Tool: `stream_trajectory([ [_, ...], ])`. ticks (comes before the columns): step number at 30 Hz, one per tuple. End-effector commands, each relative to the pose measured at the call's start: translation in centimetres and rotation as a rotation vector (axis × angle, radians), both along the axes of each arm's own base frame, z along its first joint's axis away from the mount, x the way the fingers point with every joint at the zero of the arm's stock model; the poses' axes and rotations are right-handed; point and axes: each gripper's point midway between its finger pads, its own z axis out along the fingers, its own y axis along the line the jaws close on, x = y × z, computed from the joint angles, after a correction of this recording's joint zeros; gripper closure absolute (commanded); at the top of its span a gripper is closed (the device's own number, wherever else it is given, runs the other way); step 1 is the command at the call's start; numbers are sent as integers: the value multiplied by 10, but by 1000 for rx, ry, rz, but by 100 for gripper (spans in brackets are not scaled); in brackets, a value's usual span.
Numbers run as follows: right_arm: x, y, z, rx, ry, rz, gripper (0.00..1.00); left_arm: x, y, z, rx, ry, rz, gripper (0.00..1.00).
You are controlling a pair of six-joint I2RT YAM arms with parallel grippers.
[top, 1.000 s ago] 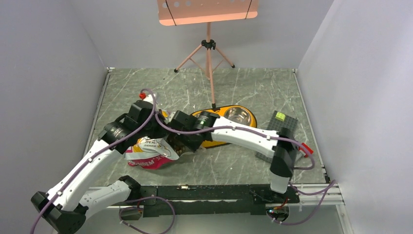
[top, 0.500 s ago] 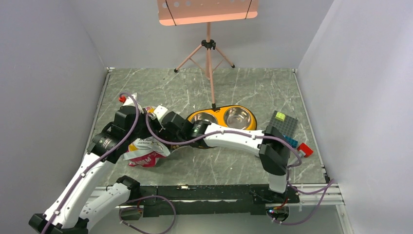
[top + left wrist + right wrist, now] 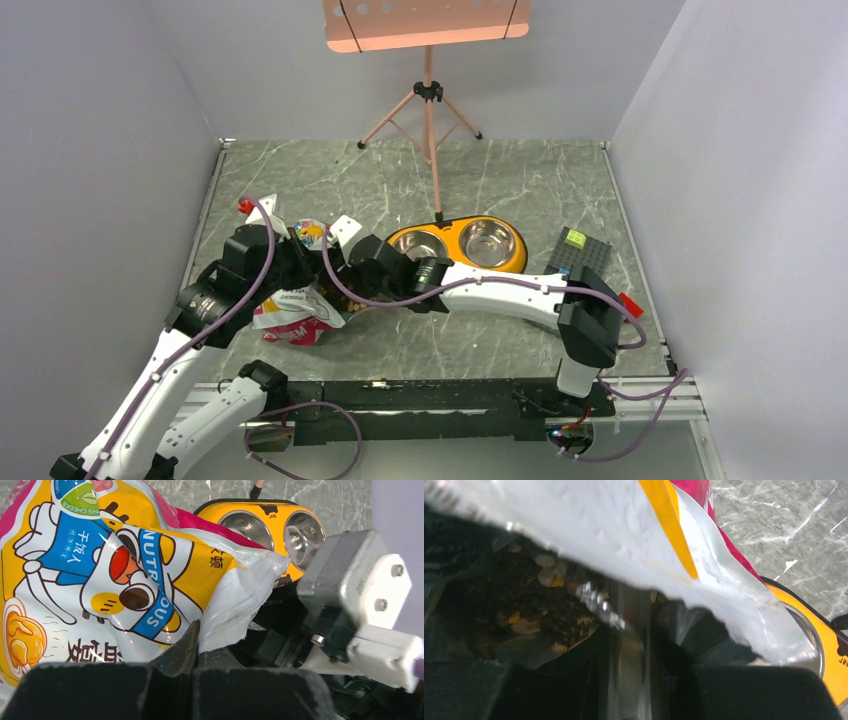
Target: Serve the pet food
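Crinkly white-and-yellow bag (image 3: 100, 580) sits on the marbled table (image 3: 500, 180) just left of the yellow feeder (image 3: 455, 245), and my left gripper (image 3: 196, 640) is pinched together on its edge. Brown kibble (image 3: 524, 610) shows inside the bag's open mouth. My right gripper (image 3: 629, 645) reaches into that mouth with a clear plastic scoop's handle between its fingers. Whether it clamps the handle, I cannot tell.

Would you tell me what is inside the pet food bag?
Brown and tan kibble shows in the open mouth of the pet food bag, beside a clear plastic scoop. The bag's white wall covers the rest.
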Motion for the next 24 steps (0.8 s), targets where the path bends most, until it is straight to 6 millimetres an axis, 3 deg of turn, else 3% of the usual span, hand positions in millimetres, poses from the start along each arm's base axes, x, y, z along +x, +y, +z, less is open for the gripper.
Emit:
stream_trajectory([
  [1, 9, -11, 66, 136, -61, -66, 100, -2, -3, 57, -70, -156, -29, 100],
  [8, -19, -18, 73, 92, -38, 0, 100, 10, -10, 71, -51, -196, -61, 100],
  [15, -33, -44, 85, 69, -51, 21, 100, 20, -10, 84, 28, -220, -88, 100],
  [24, -56, -83, 71, 17, -18, 69, 100, 24, -5, 80, 32, -202, -43, 100],
])
